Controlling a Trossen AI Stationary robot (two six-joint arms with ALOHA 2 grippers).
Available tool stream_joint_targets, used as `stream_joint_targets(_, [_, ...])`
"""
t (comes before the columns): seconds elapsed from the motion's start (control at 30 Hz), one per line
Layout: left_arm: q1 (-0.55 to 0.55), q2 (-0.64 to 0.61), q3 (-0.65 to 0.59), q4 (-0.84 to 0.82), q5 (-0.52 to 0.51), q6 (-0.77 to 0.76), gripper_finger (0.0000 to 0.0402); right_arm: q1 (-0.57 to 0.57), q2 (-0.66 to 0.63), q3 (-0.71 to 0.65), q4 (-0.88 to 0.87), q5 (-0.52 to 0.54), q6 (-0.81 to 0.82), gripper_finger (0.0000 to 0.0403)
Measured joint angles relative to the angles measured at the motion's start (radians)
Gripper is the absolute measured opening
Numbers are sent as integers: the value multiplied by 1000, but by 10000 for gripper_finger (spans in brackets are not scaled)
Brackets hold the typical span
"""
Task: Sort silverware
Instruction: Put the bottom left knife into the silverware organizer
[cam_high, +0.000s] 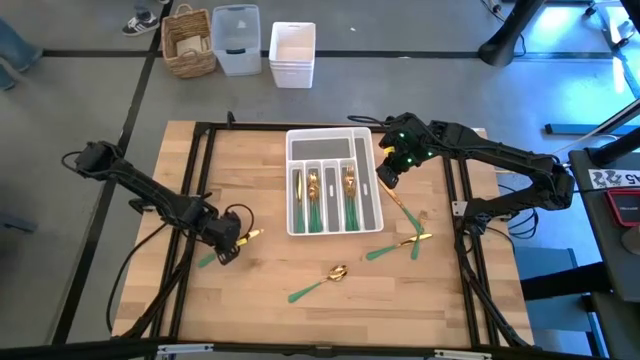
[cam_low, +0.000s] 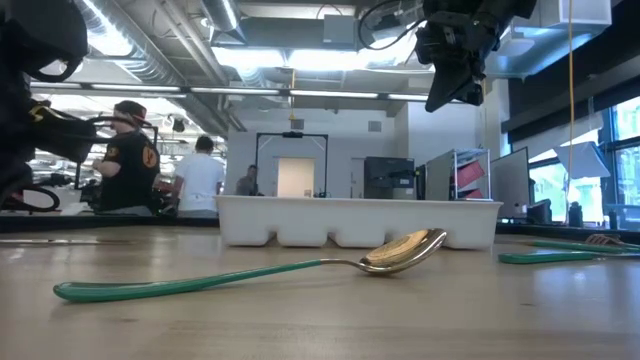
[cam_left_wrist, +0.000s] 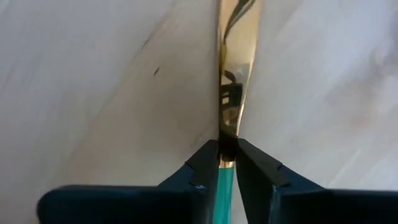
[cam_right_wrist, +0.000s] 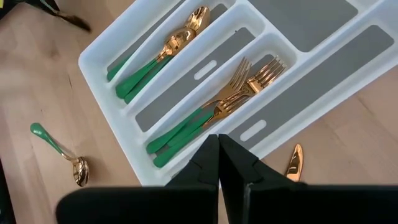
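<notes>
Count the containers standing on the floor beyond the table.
3, in a row beyond the table's far edge: a wicker basket, a clear bin beside it, then a white bin. More may stand outside the picture.

No legible text, label, brand or number in any view; a sign with dark marks on the stand at the right edge of the high view (cam_high: 617, 179) and an emblem on a person's dark shirt in the low view (cam_low: 148, 155) are too small to read.
</notes>
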Motion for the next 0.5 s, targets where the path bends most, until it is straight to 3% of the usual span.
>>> stream_joint_targets(0.2, [0, -1, -1, 2, -9, -98, 23, 0, 0, 0, 0, 0, 0, 5])
stream_joint_targets(0.5, [0, -1, -2, 12, -16, -209, 25, 0, 0, 0, 0, 0, 0, 5])
